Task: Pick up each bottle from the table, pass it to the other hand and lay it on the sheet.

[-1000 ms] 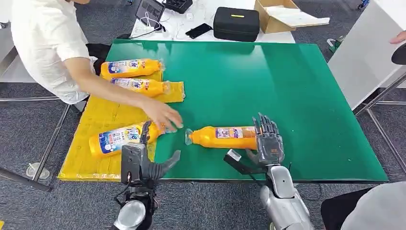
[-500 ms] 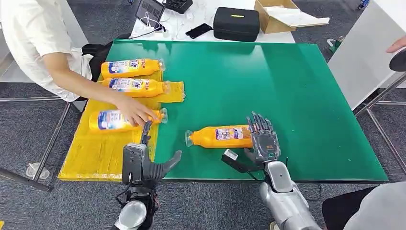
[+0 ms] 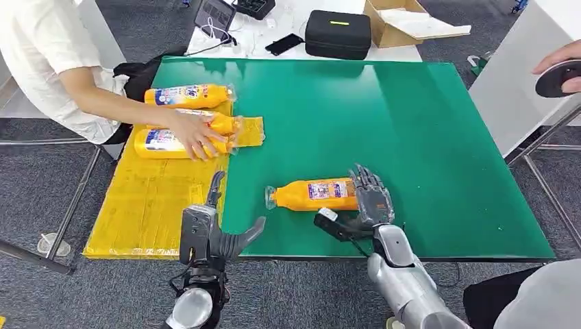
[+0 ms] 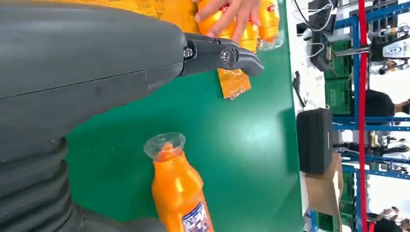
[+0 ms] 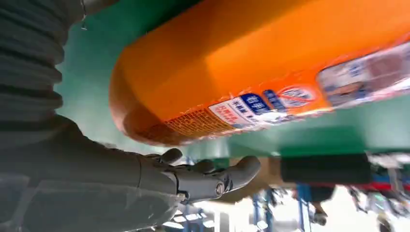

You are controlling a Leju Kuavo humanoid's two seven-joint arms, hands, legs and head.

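Observation:
An orange bottle (image 3: 312, 195) lies on its side on the green table (image 3: 384, 116), cap toward the yellow sheet (image 3: 144, 199). My right hand (image 3: 370, 200) sits at its base end with fingers spread against it and the thumb on the near side, not closed; up close the bottle (image 5: 270, 63) lies along the palm above straight fingers (image 5: 208, 179). My left hand (image 3: 214, 229) is open at the table's front edge, beside the sheet's border; its wrist view shows the same bottle (image 4: 179, 188). Three bottles lie at the sheet's far end; a person's hand (image 3: 195, 133) grips the nearest (image 3: 159, 142).
The person leans in from the left over the sheet. A black case (image 3: 338, 33), a cardboard box (image 3: 397, 20) and a phone (image 3: 284, 43) lie beyond the table. A white table (image 3: 521, 82) stands at the right, where another person's hand holds a dark object (image 3: 558, 77).
The person slid a bottle from the sheet's near part to its far end beside the other two. My right hand moved in closer around the lying bottle's base.

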